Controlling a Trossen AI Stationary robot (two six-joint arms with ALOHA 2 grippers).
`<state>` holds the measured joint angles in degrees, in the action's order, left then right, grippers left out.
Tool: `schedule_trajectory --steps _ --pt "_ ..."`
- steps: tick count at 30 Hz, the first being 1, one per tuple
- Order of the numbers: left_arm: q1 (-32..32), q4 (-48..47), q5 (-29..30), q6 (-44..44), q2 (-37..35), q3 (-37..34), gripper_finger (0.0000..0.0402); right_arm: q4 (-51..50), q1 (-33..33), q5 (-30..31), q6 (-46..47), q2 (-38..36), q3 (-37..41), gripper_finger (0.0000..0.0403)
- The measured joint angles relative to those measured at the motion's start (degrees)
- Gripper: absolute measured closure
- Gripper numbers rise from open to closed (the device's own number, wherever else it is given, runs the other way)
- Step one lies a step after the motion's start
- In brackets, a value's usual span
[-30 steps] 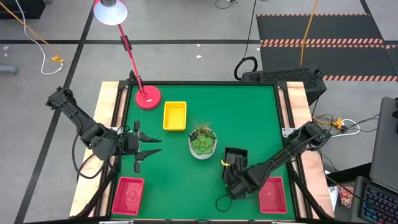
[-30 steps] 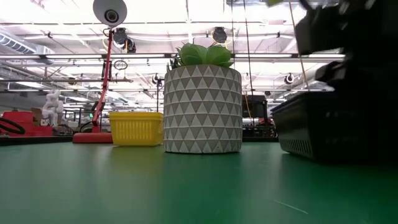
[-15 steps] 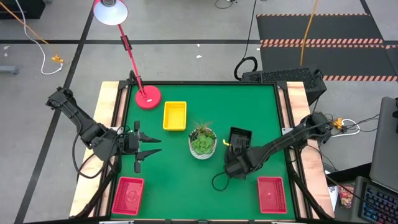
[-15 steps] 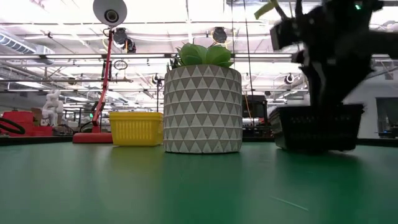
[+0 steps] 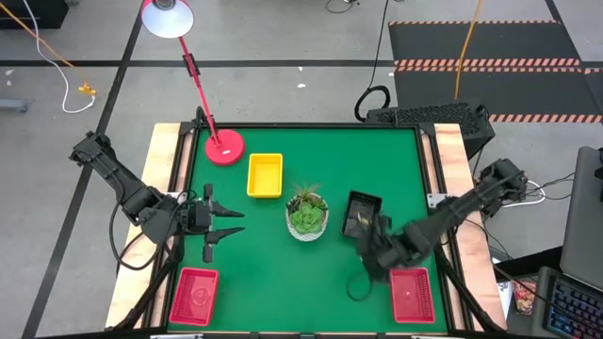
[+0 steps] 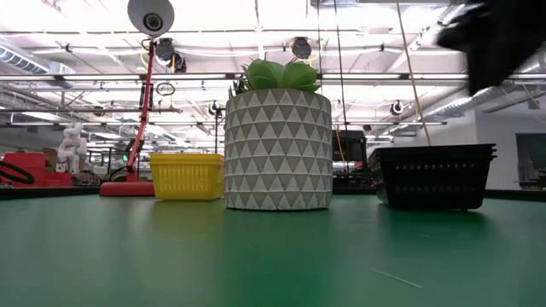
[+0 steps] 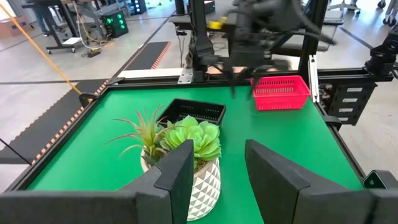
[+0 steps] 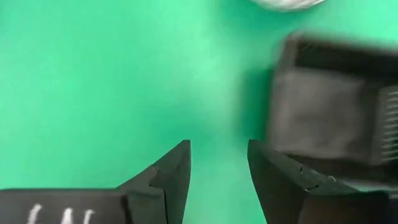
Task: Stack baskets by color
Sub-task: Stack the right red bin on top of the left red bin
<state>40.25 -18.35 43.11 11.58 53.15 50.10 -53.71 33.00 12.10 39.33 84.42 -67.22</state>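
Note:
A black basket [image 5: 363, 207] stands on its base on the green table, just right of the potted plant [image 5: 307, 215]; it also shows in the low view [image 6: 435, 175]. A yellow basket [image 5: 265, 175] rests on the table behind the plant. Two red baskets lie near the front edge, one at the left [image 5: 193, 295] and one at the right [image 5: 411, 293]. My right gripper [image 8: 219, 165] hangs open and empty above the table, just on the near side of the black basket [image 8: 329, 118]. My left gripper [image 5: 231, 221] waits open at the table's left, pointing at the plant [image 7: 186, 155].
A red lamp base [image 5: 224, 148] stands at the far left corner, its stem leaning out over the table's edge. The plant pot [image 6: 277, 149] sits mid-table between the two arms. Bare green surface [image 5: 273, 282] lies between the two red baskets.
My right gripper has carried the black basket toward the far edge, set it down beside the plant pot and let go. It has then risen and drawn back toward the near right. The basket now stands on the table by itself.

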Motion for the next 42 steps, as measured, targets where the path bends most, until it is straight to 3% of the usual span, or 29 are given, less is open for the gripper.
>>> schedule_trajectory --steps 6,14,27,34,42 --pt "-0.3 0.01 -0.02 0.02 0.0 -0.02 0.0254 -0.15 10.62 -7.08 12.54 1.81 -0.13 0.0249" --pt "-1.63 0.48 -0.01 -0.31 0.0 -0.02 0.0254 -7.37 19.24 -7.78 29.27 2.24 -0.15 0.0258" --pt "-1.66 0.44 -0.08 -1.9 0.0 -0.02 0.0254 -4.29 22.97 -10.87 39.99 2.25 1.16 0.0259" --pt "-1.66 0.89 -0.13 -2.53 0.0 -0.02 0.0254 14.47 24.1 -13.92 43.46 2.93 11.96 0.0259" --pt "-1.66 1.97 -0.15 -3.13 0.0 -0.02 0.0254 19.66 23.31 -13.83 42.74 3.33 19.52 0.0259"
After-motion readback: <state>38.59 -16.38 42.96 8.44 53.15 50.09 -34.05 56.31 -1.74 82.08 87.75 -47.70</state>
